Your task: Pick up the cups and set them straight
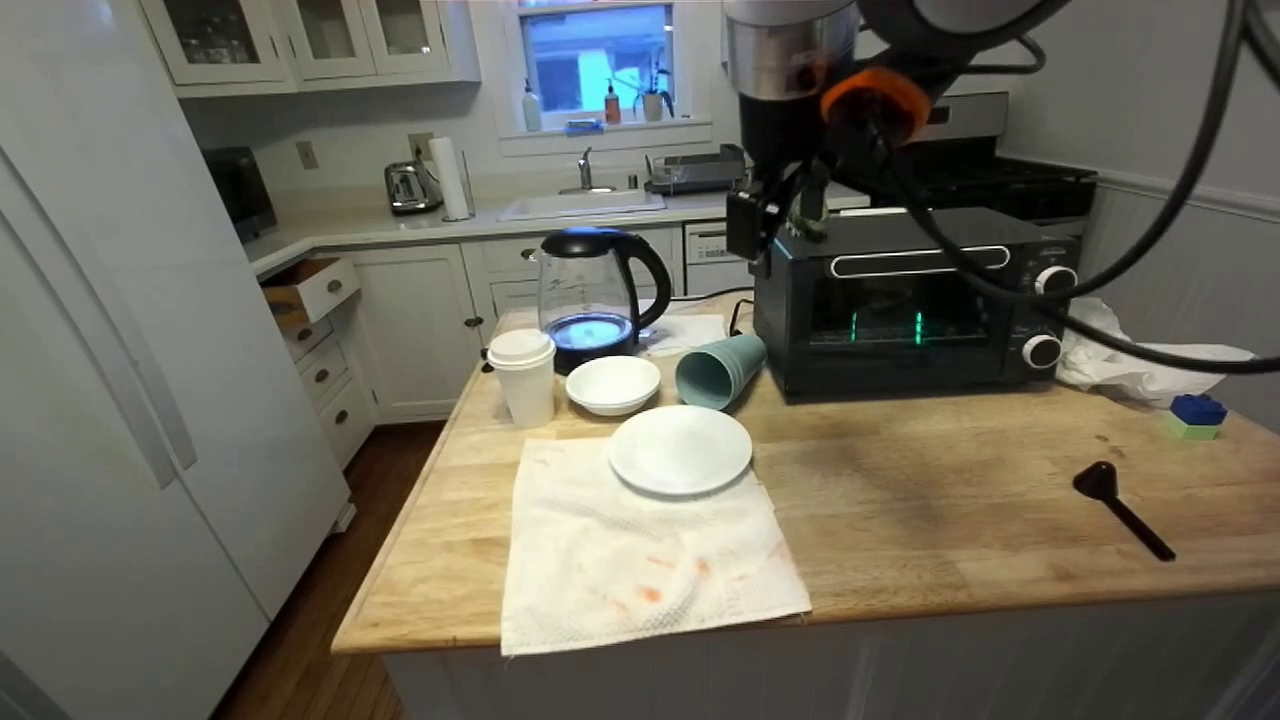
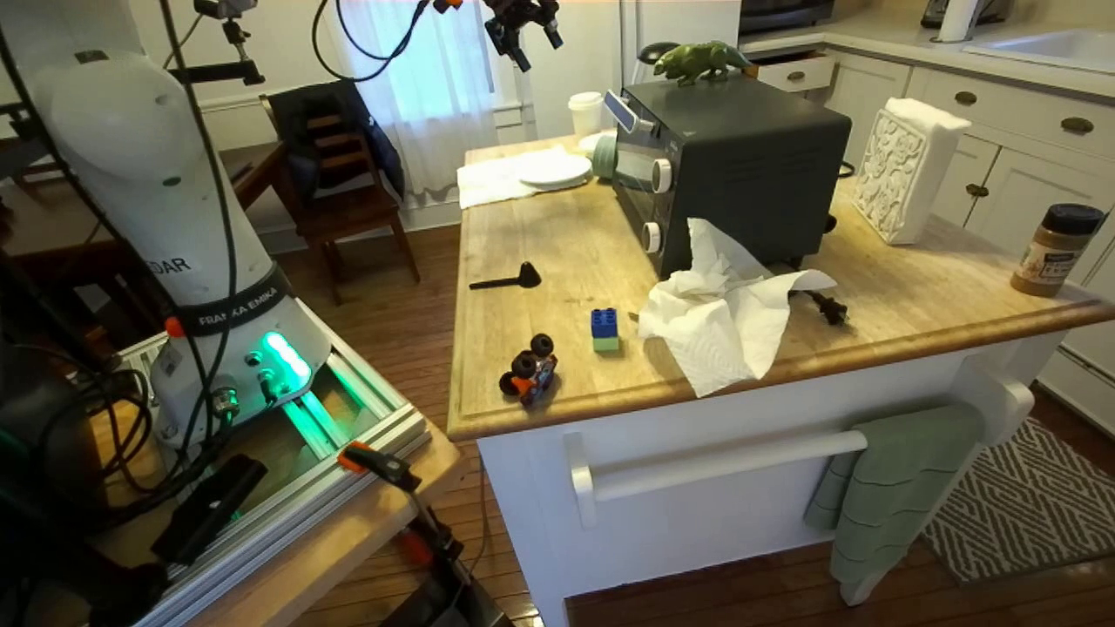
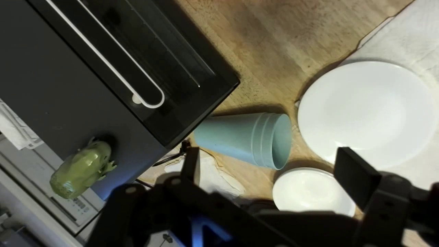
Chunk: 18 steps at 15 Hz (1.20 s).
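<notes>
The cups point(image 1: 722, 370) are pale teal-green tumblers, nested in one stack that lies on its side on the wooden island. They lie between the white plate and the toaster oven's corner, mouth towards the plate. The wrist view shows several rim lines on the cups point(image 3: 233, 139); the oven's corner hides part of their base end. In an exterior view the cups point(image 2: 604, 157) are partly hidden by the oven. My gripper point(image 3: 269, 161) is open and empty, high above the cups, its fingers wide apart. It also shows in both exterior views point(image 1: 757, 235) point(image 2: 539, 50).
The black toaster oven point(image 1: 900, 330) stands beside the cups, a green dinosaur figure point(image 2: 701, 61) on top. A white bowl point(image 1: 613, 385), glass kettle point(image 1: 590, 300), lidded paper cup point(image 1: 525, 385) and white plate point(image 1: 680, 450) are close by. A black scoop point(image 1: 1120, 505) lies farther off.
</notes>
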Tool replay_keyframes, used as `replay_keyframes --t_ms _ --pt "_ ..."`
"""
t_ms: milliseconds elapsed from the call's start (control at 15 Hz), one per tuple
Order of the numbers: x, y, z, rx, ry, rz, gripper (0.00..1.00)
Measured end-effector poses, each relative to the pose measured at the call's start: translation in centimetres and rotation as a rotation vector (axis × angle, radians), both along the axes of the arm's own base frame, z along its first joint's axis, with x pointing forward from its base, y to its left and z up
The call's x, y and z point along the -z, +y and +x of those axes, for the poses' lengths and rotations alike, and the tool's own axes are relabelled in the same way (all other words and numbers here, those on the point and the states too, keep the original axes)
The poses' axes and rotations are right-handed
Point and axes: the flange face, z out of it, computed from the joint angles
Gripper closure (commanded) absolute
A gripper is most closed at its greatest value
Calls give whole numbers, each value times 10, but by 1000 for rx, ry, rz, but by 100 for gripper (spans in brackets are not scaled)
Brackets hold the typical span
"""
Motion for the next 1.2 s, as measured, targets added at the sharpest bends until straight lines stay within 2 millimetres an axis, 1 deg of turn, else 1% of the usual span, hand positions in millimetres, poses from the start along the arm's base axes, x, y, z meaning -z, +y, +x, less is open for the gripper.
replay_keyframes --t_ms 267,467,667,933,1067,1200 --pt "31 32 34 30 25 -104 0" --pt "57 46 55 23 20 -188 0" --pt "80 49 74 10 17 -241 0" --pt "101 47 94 -17 21 -285 0" --pt "105 47 98 -19 23 -287 0" --pt "104 47 99 -20 21 -287 0"
